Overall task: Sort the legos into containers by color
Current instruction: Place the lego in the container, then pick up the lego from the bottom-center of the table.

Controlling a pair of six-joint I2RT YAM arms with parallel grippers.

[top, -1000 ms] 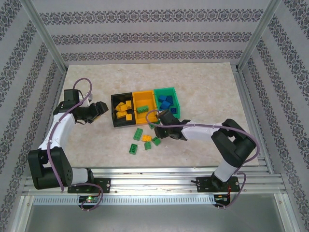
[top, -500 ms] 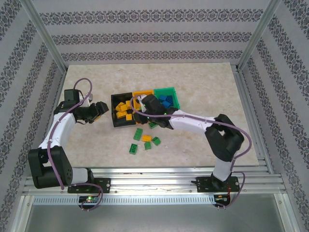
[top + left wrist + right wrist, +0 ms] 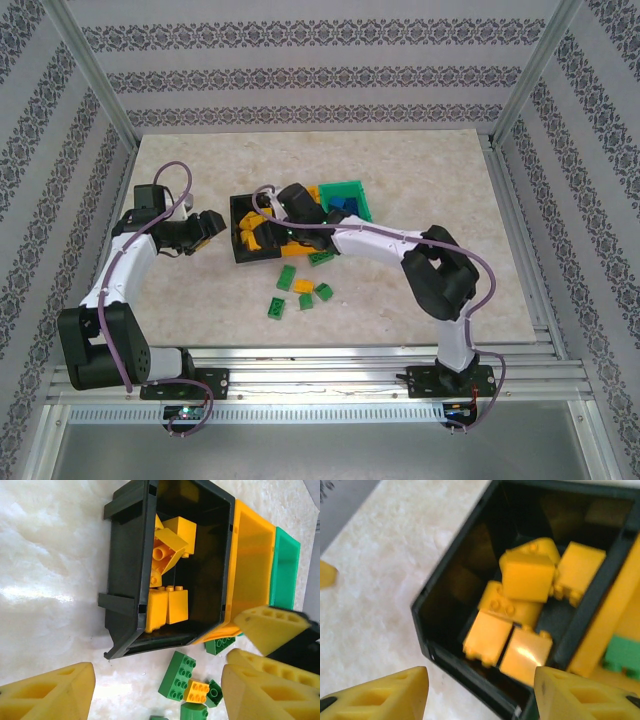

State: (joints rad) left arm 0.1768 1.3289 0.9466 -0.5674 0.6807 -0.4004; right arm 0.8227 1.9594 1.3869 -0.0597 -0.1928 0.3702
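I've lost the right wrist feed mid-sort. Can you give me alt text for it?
The right hand hovers open and empty above the black bin, which holds several yellow bricks. At the right edge, a green brick shows past the wall of the orange bin; pale marbled table lies left.

A pale marbled table (image 3: 450, 180) fills mid-frame. Striped patterned walls (image 3: 320, 70) enclose it, with metal posts (image 3: 92, 70) in the upper corners and rails (image 3: 320, 362) below.
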